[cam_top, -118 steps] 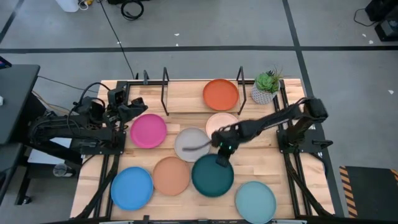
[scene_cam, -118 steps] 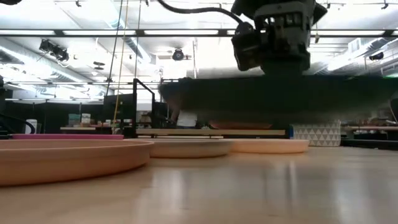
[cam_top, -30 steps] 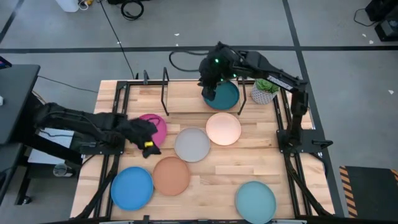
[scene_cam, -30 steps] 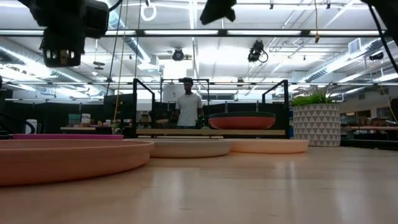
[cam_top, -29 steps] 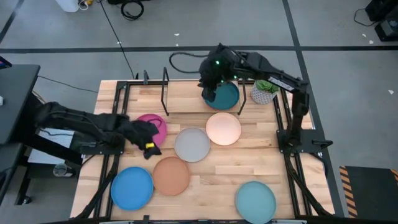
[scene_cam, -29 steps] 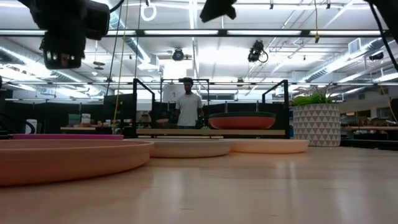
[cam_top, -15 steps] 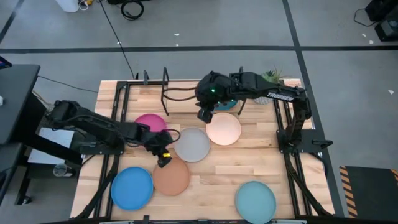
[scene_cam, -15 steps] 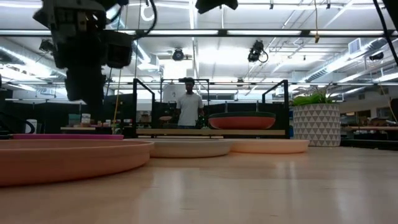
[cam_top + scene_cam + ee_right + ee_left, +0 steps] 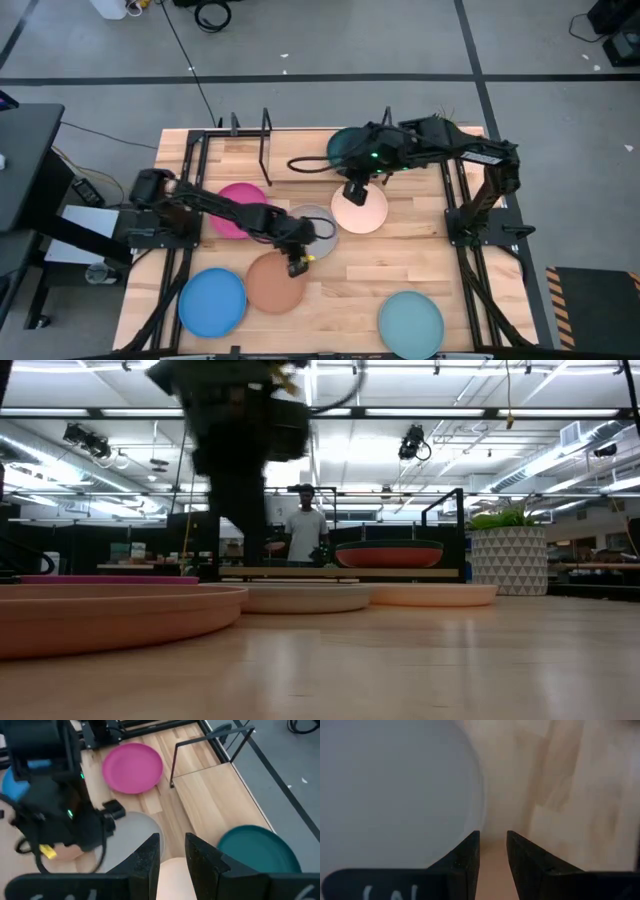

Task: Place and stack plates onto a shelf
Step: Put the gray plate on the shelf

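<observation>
L arm has swung right across the table over the last few secs: left gripper (image 9: 296, 262) now sits at the near edge of the grey plate (image 9: 312, 228), by the peach-tan plate (image 9: 270, 284). Wrist view: fingers (image 9: 465, 860) a narrow gap apart, nothing between them, grey plate rim just beside. Low view shows that arm as a dark blur, moved from far left toward centre.

R arm pulled back from the shelf (image 9: 265, 150); right gripper (image 9: 356, 197) hangs over the cream plate (image 9: 362, 212), fingers (image 9: 150, 854) slightly apart, empty. Dark teal plate (image 9: 345, 148) stays on the shelf, on top of the orange-red plate (image 9: 388, 558). It was in the right gripper, above the table, a few secs back.

Magenta plate (image 9: 236, 208), bright blue plate (image 9: 211, 302), pale aqua plate (image 9: 410, 321) unmoved on the table (image 9: 500, 290). Person (image 9: 303, 530) in the room behind, same spot. Potted plant (image 9: 508, 550) by the shelf's right end.
</observation>
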{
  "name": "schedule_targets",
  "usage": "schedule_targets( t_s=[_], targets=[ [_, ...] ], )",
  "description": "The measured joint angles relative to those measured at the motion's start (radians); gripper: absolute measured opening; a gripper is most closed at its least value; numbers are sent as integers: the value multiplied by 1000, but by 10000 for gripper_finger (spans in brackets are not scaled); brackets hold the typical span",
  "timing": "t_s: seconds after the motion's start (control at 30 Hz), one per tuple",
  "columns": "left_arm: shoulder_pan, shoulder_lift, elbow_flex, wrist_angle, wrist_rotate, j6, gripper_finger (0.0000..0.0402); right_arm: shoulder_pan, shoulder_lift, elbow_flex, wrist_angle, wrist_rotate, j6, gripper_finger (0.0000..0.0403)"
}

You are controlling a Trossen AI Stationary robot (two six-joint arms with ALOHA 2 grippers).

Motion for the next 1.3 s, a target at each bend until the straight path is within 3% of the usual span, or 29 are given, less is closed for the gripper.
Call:
schedule_targets(
  t_s=[0.27,0.53,0.7,0.93,1.17,1.3],
  targets=[
    [-43,166,185,-61,-111,144,119,79,-59,0,-11,-5,16,98],
    [-52,211,188,-65,-186,106,195,142,-81,0,-20,11,21,98],
    [-55,234,180,-74,-219,120,200,165,-83,0,-18,20,19,98],
    [-67,276,189,-66,-225,127,150,175,-83,0,-21,21,2,98],
    [-53,256,217,-139,-180,140,18,175,-84,0,-24,31,0,98],
    [-34,207,250,-231,-156,178,20,175,-84,0,-24,44,1,98]
  ],
)
